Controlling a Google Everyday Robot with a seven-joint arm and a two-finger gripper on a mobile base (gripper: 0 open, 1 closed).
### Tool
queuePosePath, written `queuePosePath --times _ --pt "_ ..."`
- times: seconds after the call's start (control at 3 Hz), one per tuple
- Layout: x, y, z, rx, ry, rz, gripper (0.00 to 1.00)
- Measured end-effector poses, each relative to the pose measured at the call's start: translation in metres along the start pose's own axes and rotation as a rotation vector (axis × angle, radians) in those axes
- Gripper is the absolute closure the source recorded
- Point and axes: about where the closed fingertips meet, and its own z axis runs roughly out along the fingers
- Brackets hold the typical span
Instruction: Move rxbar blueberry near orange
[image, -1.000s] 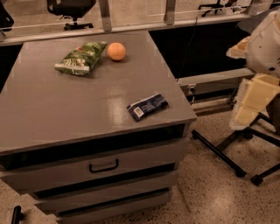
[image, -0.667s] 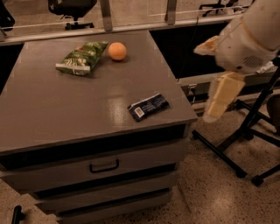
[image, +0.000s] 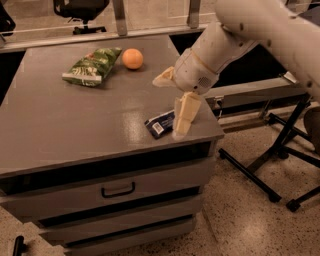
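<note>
The rxbar blueberry (image: 160, 124), a flat dark navy bar with a white label patch, lies near the front right corner of the grey cabinet top (image: 75, 120). The orange (image: 132, 58) sits at the back of the top, well apart from the bar. My gripper (image: 182, 125) hangs from the white arm and points down just above the bar's right end, covering part of it.
A green crinkly chip bag (image: 93, 66) lies just left of the orange. The cabinet has drawers with a handle (image: 118, 190) below. Black chair or stand legs (image: 280, 150) spread on the floor to the right. A dark shelf runs behind the cabinet.
The arm has swung in from the right side over the cabinet, and the gripper now hangs over the bar's right end. The bar, orange and bag have not moved.
</note>
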Motion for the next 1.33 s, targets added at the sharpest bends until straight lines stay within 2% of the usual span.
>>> queuePosePath --times 0.33,0.67,1.0,1.33 --pt "0.002 -0.010 0.030 -0.072 -0.035 0.008 0.00" --pt "0.018 -0.019 0.043 -0.075 -0.011 0.041 0.13" --pt "0.040 -0.027 0.039 -0.033 0.015 0.073 0.37" --pt "0.056 -0.030 0.027 0.002 0.009 0.084 0.60"
